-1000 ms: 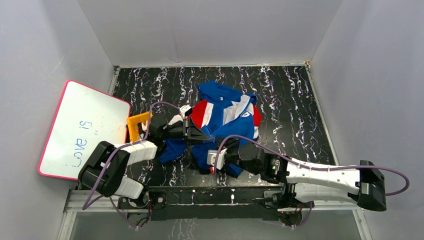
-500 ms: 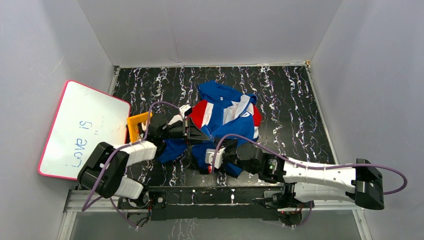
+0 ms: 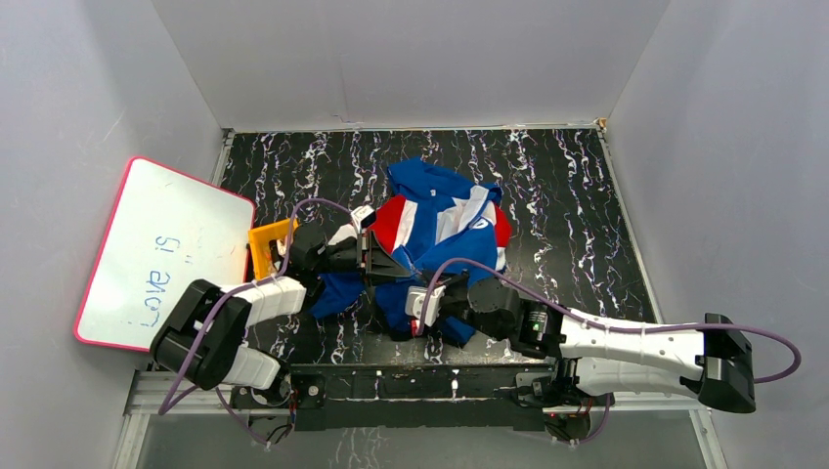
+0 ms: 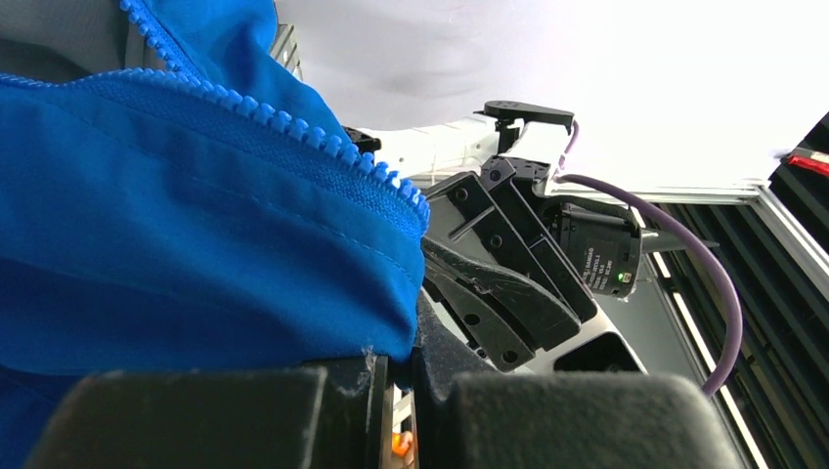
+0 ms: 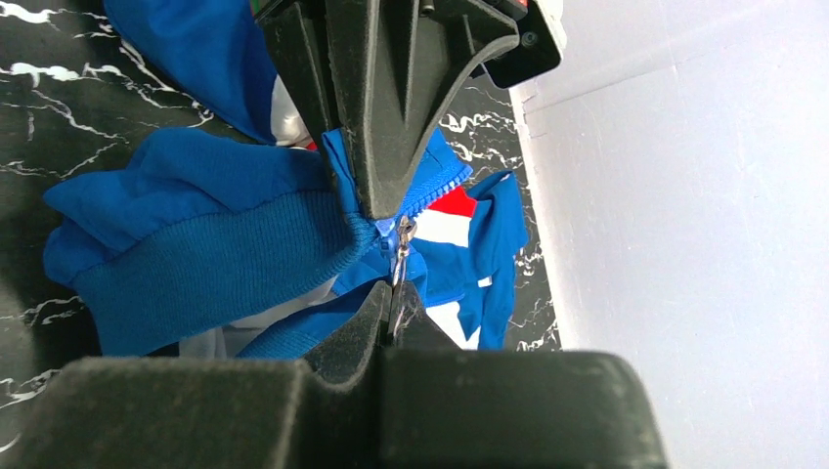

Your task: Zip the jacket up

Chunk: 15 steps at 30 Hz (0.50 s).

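Observation:
The blue jacket (image 3: 440,220) with red and white stripes lies bunched mid-table. My left gripper (image 3: 386,262) is shut on its blue hem beside the zipper teeth (image 4: 293,127), at the jacket's near-left edge. In the left wrist view the gripper (image 4: 401,366) pinches blue fabric (image 4: 196,264). My right gripper (image 3: 415,318) sits just in front of the left one. In the right wrist view it (image 5: 394,311) is shut on the metal zipper pull (image 5: 401,244), which hangs from the blue slider at the bottom of the zipper. The left gripper's black fingers (image 5: 391,107) clamp the fabric just above it.
A white board with a pink rim (image 3: 161,252) leans at the left, off the table's edge. An orange-yellow object (image 3: 269,244) lies by the left arm. Grey walls enclose the black marbled table (image 3: 567,195) on three sides.
The right arm shifted a little left and then back right. The left arm and the jacket have hardly moved.

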Available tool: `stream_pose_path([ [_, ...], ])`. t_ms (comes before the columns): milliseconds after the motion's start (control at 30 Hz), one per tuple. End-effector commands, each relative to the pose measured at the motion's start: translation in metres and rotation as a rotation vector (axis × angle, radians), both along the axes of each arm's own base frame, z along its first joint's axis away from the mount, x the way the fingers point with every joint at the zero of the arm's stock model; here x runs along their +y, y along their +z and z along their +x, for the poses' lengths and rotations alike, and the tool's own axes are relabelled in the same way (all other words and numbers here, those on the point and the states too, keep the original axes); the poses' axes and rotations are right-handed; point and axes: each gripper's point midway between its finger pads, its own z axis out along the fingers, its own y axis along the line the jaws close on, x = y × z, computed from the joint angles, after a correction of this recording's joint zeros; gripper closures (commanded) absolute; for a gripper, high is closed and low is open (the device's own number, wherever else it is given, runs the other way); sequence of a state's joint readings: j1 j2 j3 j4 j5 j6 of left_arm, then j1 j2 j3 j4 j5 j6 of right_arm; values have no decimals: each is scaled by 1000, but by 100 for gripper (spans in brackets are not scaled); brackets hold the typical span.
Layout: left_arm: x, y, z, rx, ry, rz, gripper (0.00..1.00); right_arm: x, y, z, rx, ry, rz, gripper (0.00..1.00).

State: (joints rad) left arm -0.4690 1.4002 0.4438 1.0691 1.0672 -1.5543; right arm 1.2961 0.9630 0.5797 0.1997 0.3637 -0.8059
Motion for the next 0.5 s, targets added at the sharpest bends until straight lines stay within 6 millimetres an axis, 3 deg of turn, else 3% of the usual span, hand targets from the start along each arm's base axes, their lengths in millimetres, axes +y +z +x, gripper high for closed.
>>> stream_pose_path([
  [0,3,10,-18,-88,-65,-27,100,5,39,-4,33,11,109,100],
  [467,1,-7,-28,-151,-119,49,100,13,48,-46,358,125,54,100],
])
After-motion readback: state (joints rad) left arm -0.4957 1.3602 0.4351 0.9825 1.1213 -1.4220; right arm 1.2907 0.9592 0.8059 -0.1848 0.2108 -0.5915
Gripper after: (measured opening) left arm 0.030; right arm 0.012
